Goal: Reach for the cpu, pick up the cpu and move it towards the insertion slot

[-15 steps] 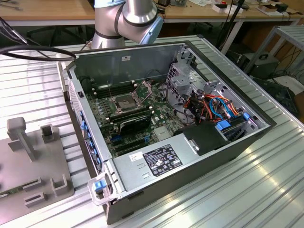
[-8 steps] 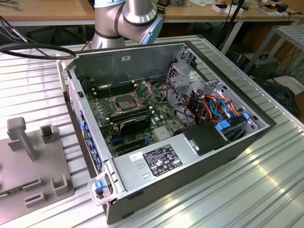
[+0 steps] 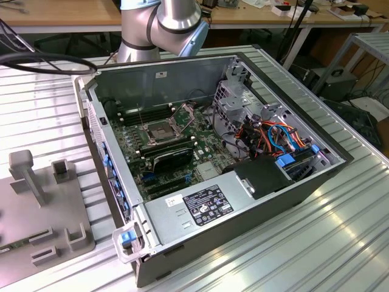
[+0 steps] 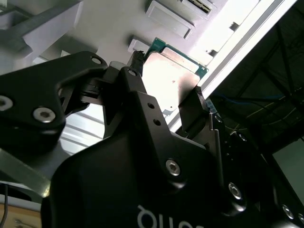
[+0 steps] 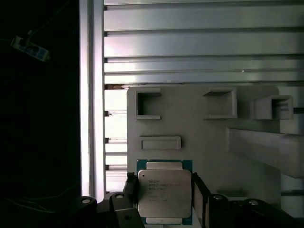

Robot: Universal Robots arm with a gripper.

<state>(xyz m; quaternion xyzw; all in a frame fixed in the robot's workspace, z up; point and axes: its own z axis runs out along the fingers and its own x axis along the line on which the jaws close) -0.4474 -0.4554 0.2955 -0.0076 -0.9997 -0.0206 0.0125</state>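
Observation:
The cpu (image 5: 164,192), a square chip with a silver lid on a green board, sits between the fingers of my gripper (image 5: 164,186) over the grey fixture plate (image 5: 199,137). One black finger (image 5: 131,184) presses its one side and the other finger (image 5: 197,190) its opposite side. In the second wrist view the cpu (image 4: 173,76) is likewise clamped between the gripper (image 4: 168,80) fingers. The insertion slot (image 3: 157,132), a silver-framed socket with a dark centre and its latch raised, lies on the motherboard inside the open computer case (image 3: 213,152) in the exterior view.
The grey fixture plate (image 3: 36,213) with raised holders lies to the exterior view's left of the case on a ribbed metal table (image 3: 340,243). Inside the case are a black finned block (image 3: 173,159), drive cage (image 3: 234,97), coloured cables (image 3: 273,137) and power supply (image 3: 200,207). The arm's base (image 3: 161,27) stands behind.

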